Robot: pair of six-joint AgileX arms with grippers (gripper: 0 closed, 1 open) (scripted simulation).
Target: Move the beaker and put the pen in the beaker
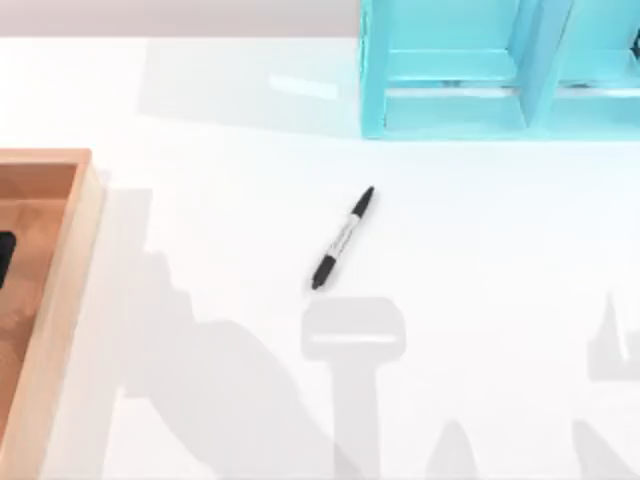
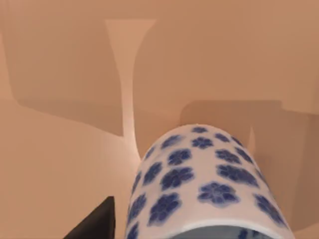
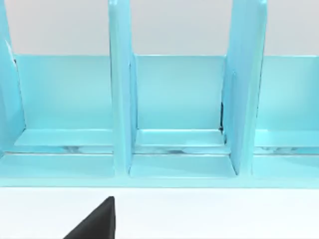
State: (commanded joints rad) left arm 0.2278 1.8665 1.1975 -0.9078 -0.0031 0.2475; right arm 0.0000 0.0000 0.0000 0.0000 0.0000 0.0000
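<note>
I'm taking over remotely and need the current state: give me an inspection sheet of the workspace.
Surface: white table, bare around the pen.
Job's things: pen lying flat near the table's middle, at a slant; beaker, white with blue flowers, close before the left wrist camera against a wooden surface.
Clutter: wooden tray at the left edge; turquoise divided rack at the far right.
Grippers: one dark left fingertip beside the beaker; one dark right fingertip facing the rack.
Cables: nothing seen.
Surroundings: nothing seen.

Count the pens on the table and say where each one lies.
1. The pen lies slanted near the middle of the white table, its cap end pointing toward the turquoise organizer. More could be hidden inside the organizer or the wooden tray.
</note>
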